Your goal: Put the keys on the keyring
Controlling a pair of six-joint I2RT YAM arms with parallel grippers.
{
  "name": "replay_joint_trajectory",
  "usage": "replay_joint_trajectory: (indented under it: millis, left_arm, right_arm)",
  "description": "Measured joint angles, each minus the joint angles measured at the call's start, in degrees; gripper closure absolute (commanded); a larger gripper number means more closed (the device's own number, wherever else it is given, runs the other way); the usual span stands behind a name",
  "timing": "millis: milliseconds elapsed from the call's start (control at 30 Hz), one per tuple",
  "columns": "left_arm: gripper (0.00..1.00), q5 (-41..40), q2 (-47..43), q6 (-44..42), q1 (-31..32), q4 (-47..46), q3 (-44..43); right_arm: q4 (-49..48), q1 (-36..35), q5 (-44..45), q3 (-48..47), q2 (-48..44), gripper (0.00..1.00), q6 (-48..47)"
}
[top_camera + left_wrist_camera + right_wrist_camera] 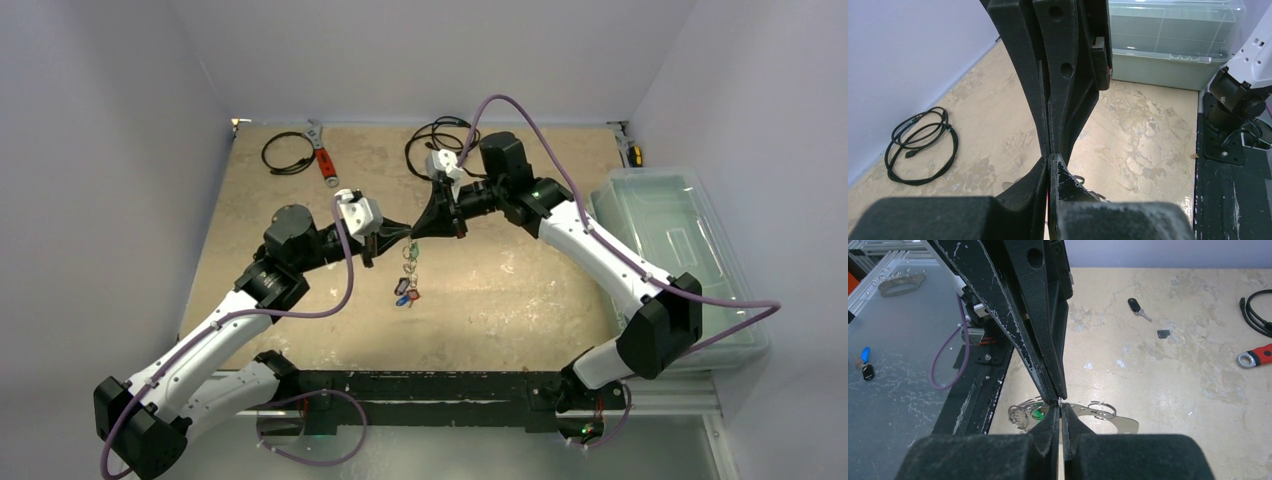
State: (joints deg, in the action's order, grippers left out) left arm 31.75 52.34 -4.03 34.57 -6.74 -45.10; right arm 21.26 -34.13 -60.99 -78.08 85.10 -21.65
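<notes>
My two grippers meet tip to tip above the middle of the table. My right gripper (1060, 403) is shut on the edge of the flat silvery keyring (1120, 423), which carries small split rings (1101, 410) and a key with a green tag (1037, 413). My left gripper (1050, 159) is shut, with a thin reddish sliver between its pads; what it pinches is mostly hidden. In the top view the keyring (409, 262) hangs below both grippers, left (404, 234) and right (417, 233), with several tagged keys (405, 293) under it. One dark-tagged key (1137, 307) lies loose on the table.
A red-handled wrench (322, 158) and black coiled cables (290, 152) lie at the back of the table, with another cable (435, 140) behind the right arm. A clear plastic bin (680, 260) stands at the right. A small dark scrap (1163, 333) lies near the loose key.
</notes>
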Motion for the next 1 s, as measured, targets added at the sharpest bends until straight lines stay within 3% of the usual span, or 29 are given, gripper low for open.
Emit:
replay_joint_trajectory:
  millis: [67,200,267,300,600,800,1000]
  left_arm:
    - [0.95,0.0,0.0,-0.1,0.0,0.1,0.0]
    - [0.56,-0.7,-0.1,-1.9,0.0,1.3,-0.1]
    - [0.42,-1.2,-0.4,-2.8,0.0,2.1,-0.2]
    - [0.39,-1.6,-0.7,-3.1,0.0,2.3,-0.2]
    - [0.41,-2.6,-1.0,-3.7,0.0,2.7,-0.5]
    - [0.5,-2.5,1.2,-5.6,0.0,4.3,-2.7]
    - [0.52,-1.7,5.0,-6.3,0.0,4.3,-5.5]
  right_arm:
    - [0.1,0.0,0.2,0.0,0.0,1.0,0.0]
    - [3.3,-1.0,4.9,-1.5,0.0,1.0,-0.5]
    - [6.9,-1.9,9.4,-3.8,0.1,1.0,-1.4]
    - [8.7,-2.4,11.9,-5.2,0.1,1.0,-2.0]
    - [18.8,-6.2,28.7,-12.2,0.0,1.0,-3.7]
    - [26.0,-10.7,40.5,-17.1,0.3,1.0,-4.4]
    - [29.0,-13.6,47.5,-18.4,0.2,1.0,-5.2]
